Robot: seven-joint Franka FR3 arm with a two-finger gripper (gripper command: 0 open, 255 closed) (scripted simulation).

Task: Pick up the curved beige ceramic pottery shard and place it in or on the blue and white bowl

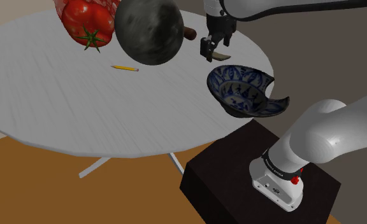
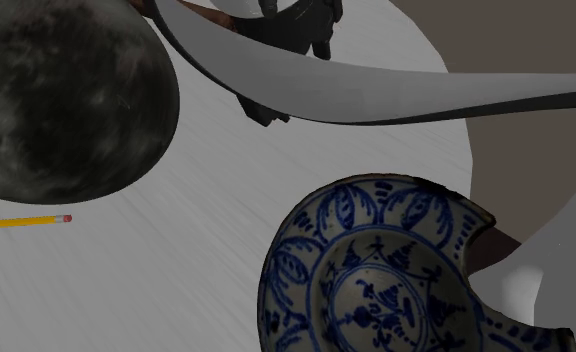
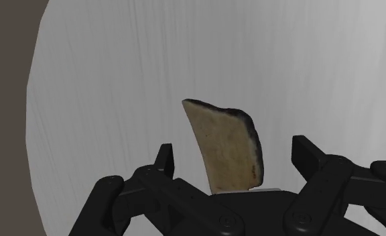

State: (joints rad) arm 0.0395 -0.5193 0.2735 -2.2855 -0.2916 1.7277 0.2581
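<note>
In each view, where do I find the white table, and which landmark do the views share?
Shoulder view: table fills the upper left and middle.
Second exterior view: table lies left of and above the bowl.
Wrist view: table lies behind the shard.
Shared landmark: the table's curved rim.

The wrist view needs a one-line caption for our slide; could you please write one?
Open black gripper straddling the curved beige shard, fingers clear of it, over the pale grey table.
</note>
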